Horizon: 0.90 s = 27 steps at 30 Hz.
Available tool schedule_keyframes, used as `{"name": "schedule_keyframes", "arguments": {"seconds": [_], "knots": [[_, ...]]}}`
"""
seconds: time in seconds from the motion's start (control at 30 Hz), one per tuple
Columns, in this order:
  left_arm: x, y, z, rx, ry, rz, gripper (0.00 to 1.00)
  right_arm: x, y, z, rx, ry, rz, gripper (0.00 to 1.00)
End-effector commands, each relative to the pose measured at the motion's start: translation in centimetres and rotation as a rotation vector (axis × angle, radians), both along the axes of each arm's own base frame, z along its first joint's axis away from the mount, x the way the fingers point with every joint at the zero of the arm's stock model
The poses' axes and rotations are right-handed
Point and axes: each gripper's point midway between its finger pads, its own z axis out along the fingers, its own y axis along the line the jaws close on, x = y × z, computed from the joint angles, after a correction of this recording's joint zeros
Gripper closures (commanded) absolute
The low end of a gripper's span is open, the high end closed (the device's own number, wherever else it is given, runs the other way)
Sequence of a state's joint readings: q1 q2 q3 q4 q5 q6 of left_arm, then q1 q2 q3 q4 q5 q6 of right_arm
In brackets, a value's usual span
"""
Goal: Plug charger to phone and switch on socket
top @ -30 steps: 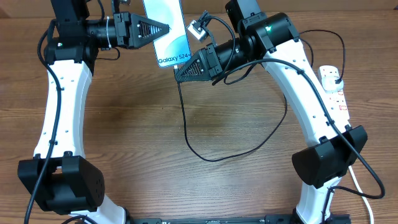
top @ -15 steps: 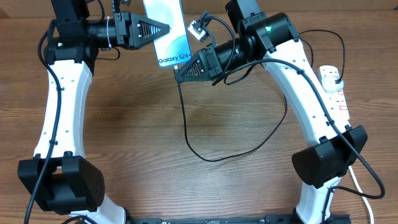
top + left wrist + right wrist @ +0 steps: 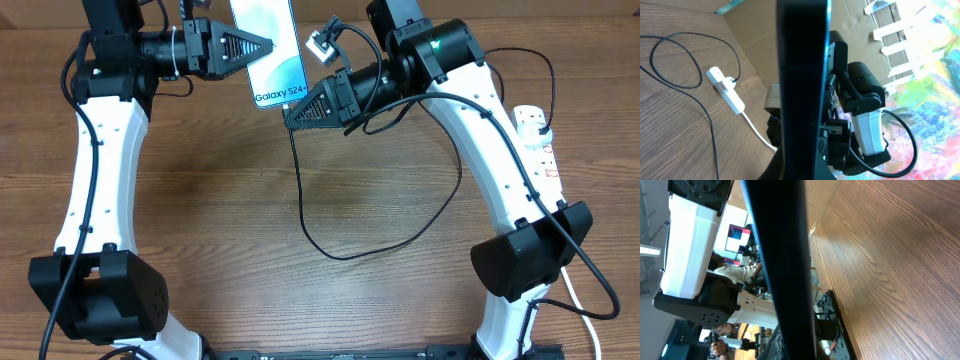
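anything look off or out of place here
Nothing looks spilled or damaged. The one unusual thing is that the phone is off the table, held tilted in the air by the left gripper. The right gripper pinches the charger at the phone's lower end, and the slack loops loosely across the wood.

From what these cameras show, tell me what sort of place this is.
Probably a robotics lab: two robot arms at a wooden table, and in the background a lit monitor with a seated person nearby.

The phone [image 3: 270, 50] screen reads "Galaxy S24+" near one end.
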State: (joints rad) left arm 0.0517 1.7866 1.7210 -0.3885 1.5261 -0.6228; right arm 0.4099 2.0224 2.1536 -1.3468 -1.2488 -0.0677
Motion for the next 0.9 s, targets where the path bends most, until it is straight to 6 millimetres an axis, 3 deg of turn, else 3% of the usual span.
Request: {"name": "schedule_keyframes", "arguments": {"seconds": [0.0,0.27,0.87], "knots": [[-1.4,-0.8,1.2,-0.022,-0.027,-0.068,0.96,-0.3,-0.5,1.7,0.031,-0.05,-0.003,0.96],[-1.4,-0.8,1.2,-0.022,-0.026,-0.068,0.96,-1.4,0.4,1.8,0.039,-0.044,0.033,0.96],[-1.3,-0.8,1.4,-0.021,-0.05,-0.069,0.96,-1.1,0.2,1.8,0.042,-0.05,0.026,0.96]]}}
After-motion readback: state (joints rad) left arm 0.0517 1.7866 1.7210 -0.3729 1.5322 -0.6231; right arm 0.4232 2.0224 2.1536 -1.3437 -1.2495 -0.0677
